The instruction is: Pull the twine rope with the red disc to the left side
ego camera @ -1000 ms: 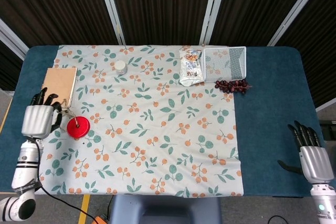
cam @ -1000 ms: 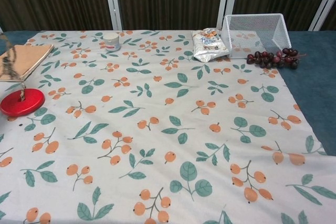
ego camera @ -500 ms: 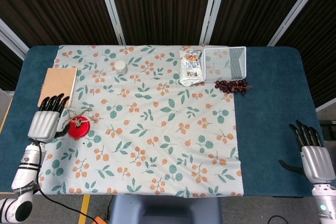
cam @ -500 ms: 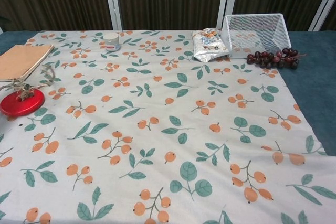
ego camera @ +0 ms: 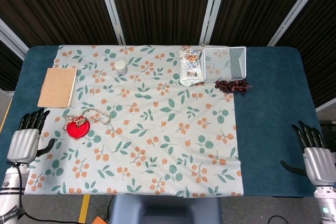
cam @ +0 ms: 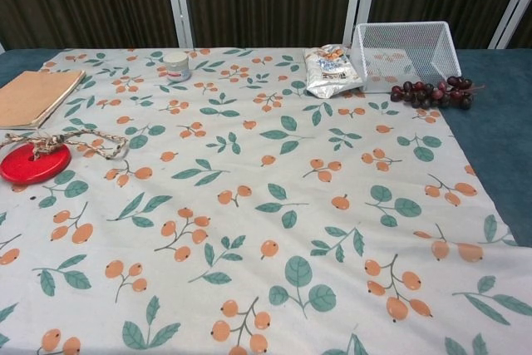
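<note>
The red disc (ego camera: 77, 128) lies flat on the floral cloth near the table's left edge, also visible as the red disc (cam: 33, 163) in the chest view. Its twine rope (ego camera: 93, 114) lies loose across the disc and trails to the right; the twine rope (cam: 79, 140) is slack on the cloth. My left hand (ego camera: 24, 140) hovers at the left table edge, fingers apart, holding nothing, a hand's width left of the disc. My right hand (ego camera: 314, 156) hovers at the far right edge, open and empty. Neither hand shows in the chest view.
A brown notebook (ego camera: 58, 86) lies behind the disc. At the back stand a small white jar (ego camera: 121, 66), a snack bag (ego camera: 191, 66), a white wire basket (ego camera: 225, 63) and a bunch of dark grapes (ego camera: 232, 85).
My left hand let go of the twine and drew back left and toward the front edge. The rope dropped slack onto the cloth. The disc stayed in place.
</note>
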You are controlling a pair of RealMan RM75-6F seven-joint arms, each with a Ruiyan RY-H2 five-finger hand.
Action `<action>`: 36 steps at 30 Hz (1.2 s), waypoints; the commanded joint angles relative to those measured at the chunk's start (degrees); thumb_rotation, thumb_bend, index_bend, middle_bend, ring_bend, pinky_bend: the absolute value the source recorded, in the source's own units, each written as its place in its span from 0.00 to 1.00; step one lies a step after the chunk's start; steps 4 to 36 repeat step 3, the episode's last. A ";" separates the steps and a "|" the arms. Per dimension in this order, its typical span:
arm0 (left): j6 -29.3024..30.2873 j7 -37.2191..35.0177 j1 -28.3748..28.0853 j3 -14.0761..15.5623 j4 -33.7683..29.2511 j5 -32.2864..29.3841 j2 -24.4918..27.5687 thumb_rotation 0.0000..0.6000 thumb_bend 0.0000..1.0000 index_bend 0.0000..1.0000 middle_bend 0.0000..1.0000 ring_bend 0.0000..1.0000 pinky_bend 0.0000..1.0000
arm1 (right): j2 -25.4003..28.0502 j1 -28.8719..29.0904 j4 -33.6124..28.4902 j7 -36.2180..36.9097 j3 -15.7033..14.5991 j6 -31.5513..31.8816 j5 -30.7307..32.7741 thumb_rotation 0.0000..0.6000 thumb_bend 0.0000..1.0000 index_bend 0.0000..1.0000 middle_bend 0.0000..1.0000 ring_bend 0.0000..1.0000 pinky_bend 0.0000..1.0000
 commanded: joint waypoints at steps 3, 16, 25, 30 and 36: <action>2.67 -0.93 2.76 0.74 0.06 1.60 -1.14 1.00 0.39 0.00 0.00 0.00 0.05 | -0.05 0.08 0.10 -0.25 -0.05 -0.33 0.11 1.00 0.07 0.00 0.00 0.00 0.00; 2.67 -0.93 2.76 0.74 0.06 1.60 -1.14 1.00 0.39 0.00 0.00 0.00 0.05 | -0.05 0.08 0.10 -0.25 -0.05 -0.33 0.11 1.00 0.07 0.00 0.00 0.00 0.00; 2.67 -0.93 2.76 0.74 0.06 1.60 -1.14 1.00 0.39 0.00 0.00 0.00 0.05 | -0.05 0.08 0.10 -0.25 -0.05 -0.33 0.11 1.00 0.07 0.00 0.00 0.00 0.00; 2.67 -0.93 2.76 0.74 0.06 1.60 -1.14 1.00 0.39 0.00 0.00 0.00 0.05 | -0.05 0.08 0.10 -0.25 -0.05 -0.33 0.11 1.00 0.07 0.00 0.00 0.00 0.00; 2.67 -0.93 2.76 0.74 0.06 1.60 -1.14 1.00 0.39 0.00 0.00 0.00 0.05 | -0.05 0.08 0.10 -0.25 -0.05 -0.33 0.11 1.00 0.07 0.00 0.00 0.00 0.00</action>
